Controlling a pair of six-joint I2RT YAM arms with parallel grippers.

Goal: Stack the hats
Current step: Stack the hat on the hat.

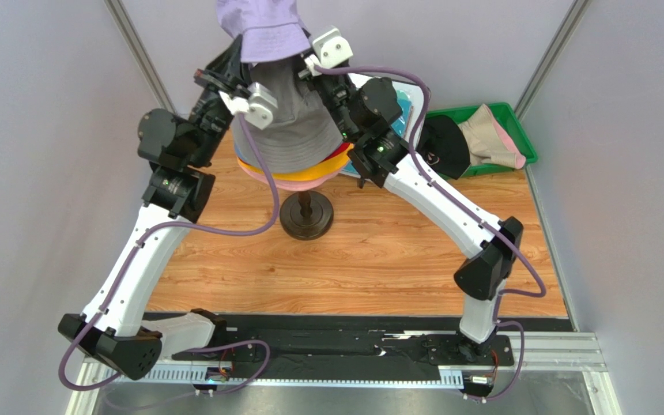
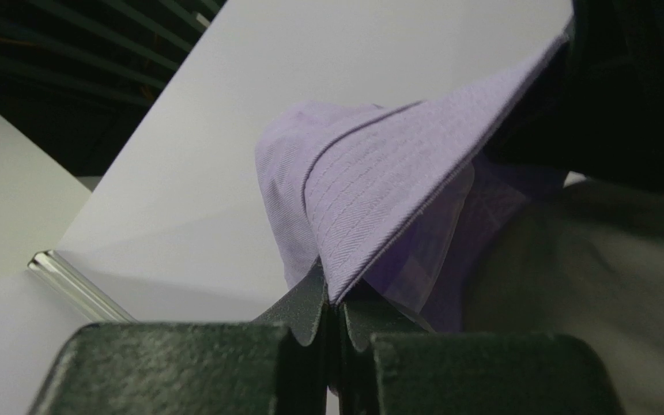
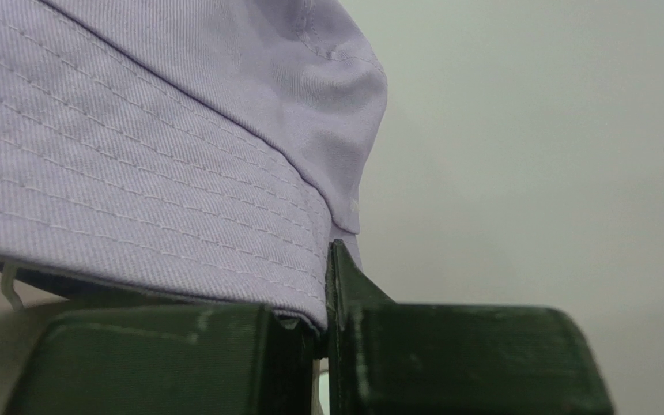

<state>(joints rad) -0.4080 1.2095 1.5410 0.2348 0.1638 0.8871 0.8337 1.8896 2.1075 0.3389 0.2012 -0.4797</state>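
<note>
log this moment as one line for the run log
phase: lavender hat held over stack | left gripper: shut on brim | right gripper: shut on brim | stack top: dark hat

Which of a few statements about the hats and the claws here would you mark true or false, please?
1. The left claw and the right claw are both shut on the brim of the lavender hat. True.
2. The lavender hat lies in the green bin. False: it is held up above the stack, and the bin holds a beige hat.
3. A dark hat tops the stack on the stand. True.
4. The green bin sits at the table's near left corner. False: it sits at the far right of the table.
</note>
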